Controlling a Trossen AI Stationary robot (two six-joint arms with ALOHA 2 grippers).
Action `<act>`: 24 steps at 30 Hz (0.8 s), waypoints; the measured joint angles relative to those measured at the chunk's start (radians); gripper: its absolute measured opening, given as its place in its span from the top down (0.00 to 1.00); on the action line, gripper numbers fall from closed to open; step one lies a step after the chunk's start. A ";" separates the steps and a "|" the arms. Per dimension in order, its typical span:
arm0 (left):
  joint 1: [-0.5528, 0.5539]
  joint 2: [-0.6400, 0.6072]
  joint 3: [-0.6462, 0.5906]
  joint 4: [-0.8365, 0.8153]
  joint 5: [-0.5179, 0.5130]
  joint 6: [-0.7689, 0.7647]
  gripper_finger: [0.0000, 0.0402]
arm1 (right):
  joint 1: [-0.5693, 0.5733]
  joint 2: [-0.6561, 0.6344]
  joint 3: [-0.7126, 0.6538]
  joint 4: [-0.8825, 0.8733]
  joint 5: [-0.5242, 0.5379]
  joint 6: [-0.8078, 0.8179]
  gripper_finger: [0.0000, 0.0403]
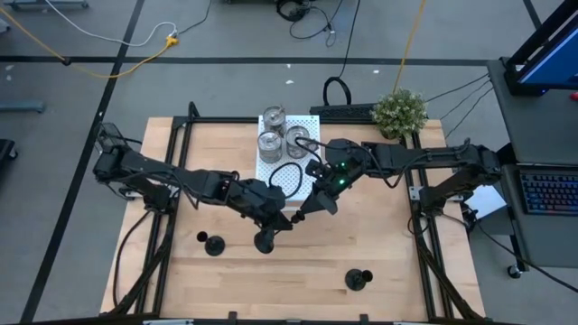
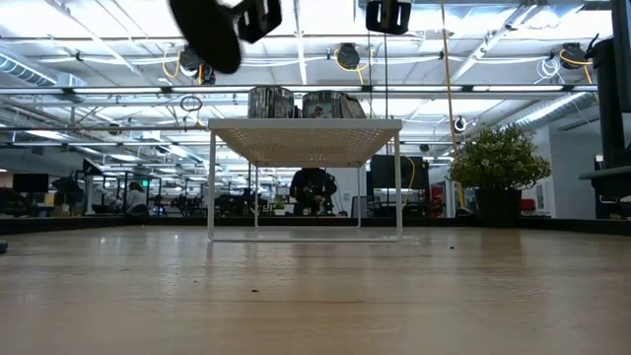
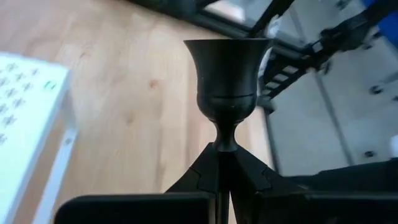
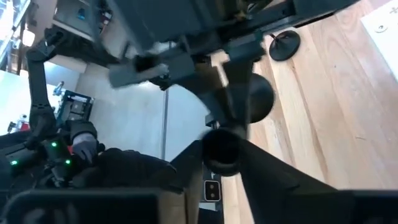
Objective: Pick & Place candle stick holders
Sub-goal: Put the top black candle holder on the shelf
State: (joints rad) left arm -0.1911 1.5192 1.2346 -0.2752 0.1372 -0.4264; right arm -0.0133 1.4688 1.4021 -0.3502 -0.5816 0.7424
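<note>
Three silver holders on white board at 12 o'clock; left gripper clenched on black holder, lifted mid-table; right gripper adjacent, cannot tell; two black holders left at 6 o'clock

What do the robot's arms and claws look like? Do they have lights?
Both arms are dark and jointed. The right arm shows small green lights near its wrist. The left gripper has two black, wedge-shaped fingers. The right gripper has dark fingers too.

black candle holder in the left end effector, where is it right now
In the high view the black holder is gripped by its stem in the left end effector, mid-table just in front of the white board, the right end effector beside it.
</note>
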 joint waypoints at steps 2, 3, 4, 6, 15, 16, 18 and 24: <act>-0.008 0.001 0.000 -0.013 -0.021 -0.001 0.97 | -0.007 -0.005 0.000 -0.002 -0.002 0.005 0.72; -0.011 0.001 0.000 -0.015 -0.033 -0.001 0.97 | -0.010 -0.009 0.000 -0.005 -0.002 0.004 0.70; -0.016 0.000 0.000 -0.019 -0.049 -0.003 0.97 | -0.015 -0.011 0.000 -0.005 -0.004 0.001 0.68; -0.034 -0.012 0.000 -0.029 -0.090 -0.005 0.97 | -0.023 -0.018 0.001 -0.024 -0.003 -0.015 0.66; -0.088 -0.170 -0.001 -0.060 -0.548 0.129 0.97 | -0.019 -0.061 0.001 -0.154 0.007 -0.139 0.69; -0.091 -0.185 -0.002 -0.062 -0.591 0.141 0.97 | -0.015 -0.064 -0.001 -0.172 0.010 -0.155 0.69; -0.086 -0.207 0.000 -0.026 -0.677 0.164 0.97 | -0.008 -0.064 0.000 -0.176 0.011 -0.192 0.70; -0.061 -0.194 -0.001 0.036 -0.828 0.251 0.97 | 0.014 -0.073 0.000 -0.294 0.009 -0.318 0.71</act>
State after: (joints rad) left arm -0.2526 1.3252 1.2339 -0.2390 -0.6908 -0.1753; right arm 0.0011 1.3958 1.4025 -0.6443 -0.5724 0.4247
